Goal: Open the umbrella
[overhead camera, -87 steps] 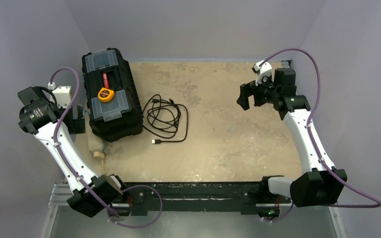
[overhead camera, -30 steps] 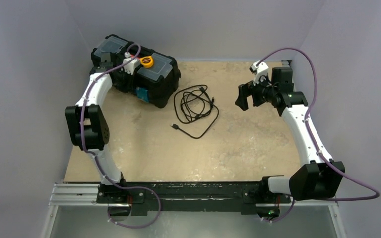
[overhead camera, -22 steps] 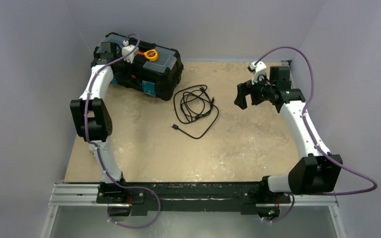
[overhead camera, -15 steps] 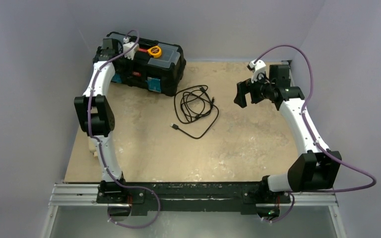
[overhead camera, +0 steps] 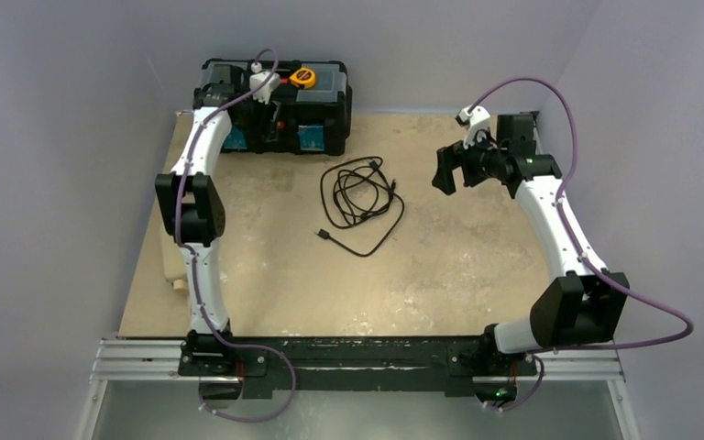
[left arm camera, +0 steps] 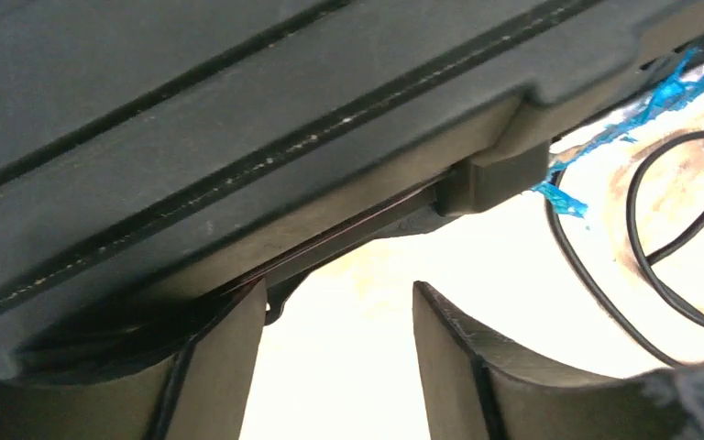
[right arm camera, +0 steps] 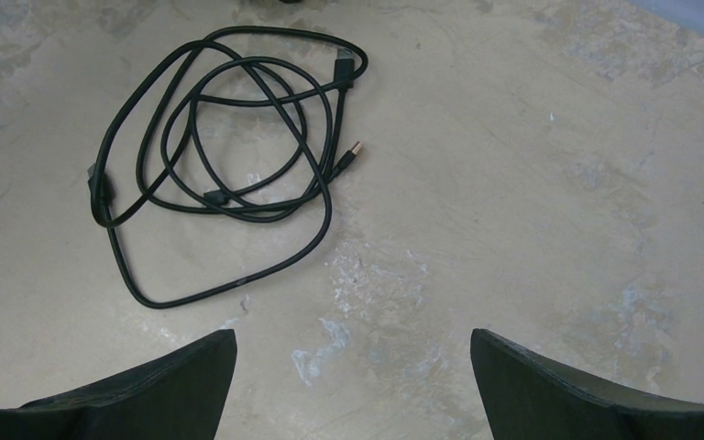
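Note:
Only a small pale piece of the umbrella shows, lying at the table's left edge beside my left arm, with its stubby handle end toward me; the rest is hidden behind the arm. My left gripper is far from it, up at the black toolbox at the back. In the left wrist view this gripper stands open with nothing between the fingers, just under the toolbox's edge. My right gripper hovers open over the right half of the table, wide and empty.
A coiled black cable lies mid-table, also under the right wrist camera. A yellow tape measure rests on the toolbox lid. Walls close the table in at the back and both sides.
The toolbox has swung with my left arm from the left side to the back of the table. The left jaws went from wide open to about half open. The right gripper barely shifted.

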Action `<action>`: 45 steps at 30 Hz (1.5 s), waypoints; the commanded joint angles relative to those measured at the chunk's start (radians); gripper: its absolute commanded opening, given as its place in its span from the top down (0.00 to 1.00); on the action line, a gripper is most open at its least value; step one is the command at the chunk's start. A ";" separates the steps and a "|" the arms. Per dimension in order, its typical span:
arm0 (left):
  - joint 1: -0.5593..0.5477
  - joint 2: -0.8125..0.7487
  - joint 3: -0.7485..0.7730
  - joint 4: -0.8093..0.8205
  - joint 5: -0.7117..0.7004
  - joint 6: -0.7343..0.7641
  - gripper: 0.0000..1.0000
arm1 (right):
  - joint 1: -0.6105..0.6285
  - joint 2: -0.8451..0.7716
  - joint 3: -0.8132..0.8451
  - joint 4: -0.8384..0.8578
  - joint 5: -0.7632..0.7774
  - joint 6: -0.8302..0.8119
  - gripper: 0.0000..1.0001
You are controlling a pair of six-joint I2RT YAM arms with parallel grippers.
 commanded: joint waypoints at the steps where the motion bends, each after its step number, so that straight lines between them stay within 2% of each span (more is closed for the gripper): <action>1: 0.026 -0.163 -0.081 0.089 0.043 -0.003 0.35 | -0.002 0.010 0.043 0.034 -0.034 0.006 0.01; 3: 0.028 -0.349 -0.267 0.066 0.040 -0.017 0.08 | -0.002 0.005 0.032 0.054 -0.048 0.023 0.01; 4: 0.030 -0.477 -0.362 0.053 0.025 -0.033 0.02 | 0.000 0.002 0.024 0.062 -0.055 0.028 0.01; 7: 0.065 -0.716 -0.592 -0.062 0.009 -0.115 0.00 | 0.005 -0.003 0.008 0.075 -0.071 0.035 0.01; 9: 0.142 -0.835 -0.714 -0.149 0.008 -0.203 0.00 | 0.013 -0.005 0.006 0.071 -0.075 0.029 0.01; 10: 0.215 -0.881 -0.771 -0.188 0.012 -0.244 0.00 | 0.017 -0.006 0.004 0.070 -0.075 0.026 0.01; 13: 0.361 -0.990 -0.916 -0.296 -0.065 -0.289 0.00 | 0.029 -0.014 -0.005 0.068 -0.076 0.024 0.01; 18: 0.476 -1.089 -1.091 -0.320 -0.238 -0.274 0.00 | 0.048 -0.013 0.002 0.061 -0.083 0.020 0.01; 22: 0.541 -1.088 -1.154 -0.281 -0.283 -0.228 0.00 | 0.055 -0.009 0.018 0.053 -0.083 0.020 0.01; 29: 0.635 -0.958 -1.140 -0.202 -0.262 -0.195 0.01 | 0.059 -0.025 0.031 0.031 -0.080 0.012 0.01; 34: 0.638 -0.808 -1.105 -0.123 -0.249 -0.134 0.00 | 0.058 -0.028 0.024 0.028 -0.085 0.000 0.01; 39: 0.635 -0.677 -1.061 -0.107 -0.201 -0.162 0.01 | 0.058 -0.019 0.018 0.023 -0.082 -0.012 0.01; 45: 0.548 -0.620 -1.059 -0.070 -0.197 -0.181 0.13 | 0.059 -0.019 0.020 0.030 -0.074 -0.011 0.01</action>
